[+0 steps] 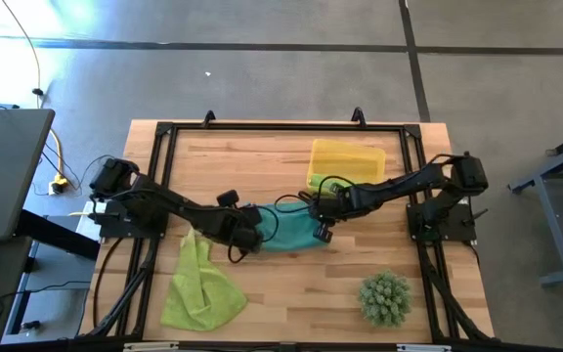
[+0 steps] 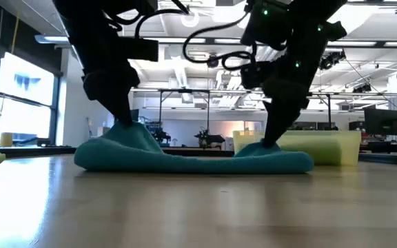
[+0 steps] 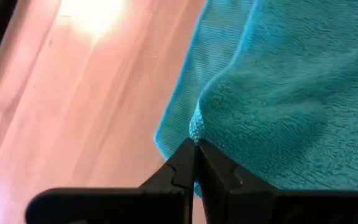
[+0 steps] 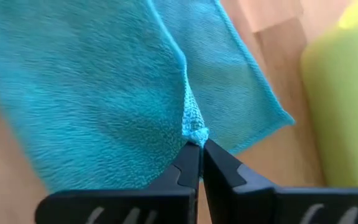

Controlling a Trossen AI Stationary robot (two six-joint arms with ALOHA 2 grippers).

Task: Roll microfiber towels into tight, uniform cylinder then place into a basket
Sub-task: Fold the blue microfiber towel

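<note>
Left pincer (image 1: 245, 238): clenched on teal towel (image 1: 289, 231) end.
Right pincer (image 1: 321, 227): clenched on opposite end.
Axis: towel spans pincer to pincer.
Basket (image 1: 345, 161): just beyond right pincer, nearer arm.

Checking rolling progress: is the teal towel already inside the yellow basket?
No, in the high view the teal towel lies on the table, beside the basket.
</note>
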